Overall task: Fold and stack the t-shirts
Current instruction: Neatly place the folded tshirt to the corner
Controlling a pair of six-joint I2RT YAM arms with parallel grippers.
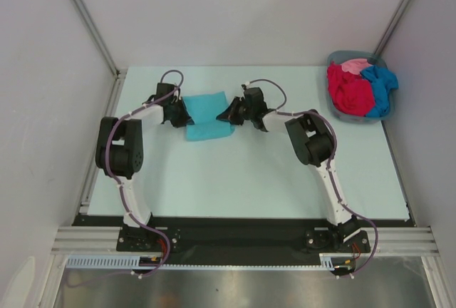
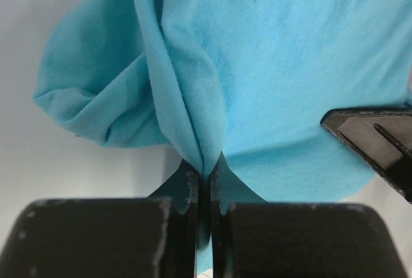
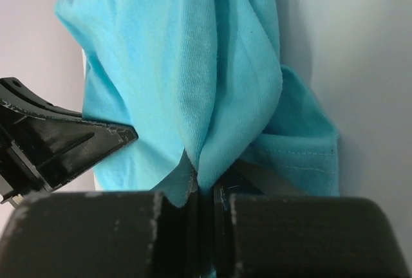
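The teal t-shirt [image 1: 208, 117] lies bunched on the far middle of the surface [image 1: 249, 172]. The left hand [image 2: 205, 178] pinches a fold at its left edge; the right hand [image 3: 205, 185] is clamped on its right edge. A red t-shirt [image 1: 348, 90] and a blue t-shirt [image 1: 381, 83] fill the basket [image 1: 354, 118] far right.

The left arm [image 1: 120, 152] and right arm [image 1: 311, 139] are made of white links and bulky black joints, with purple cables [image 1: 171, 73] looped alongside; the black jaws are edge-scuffed.
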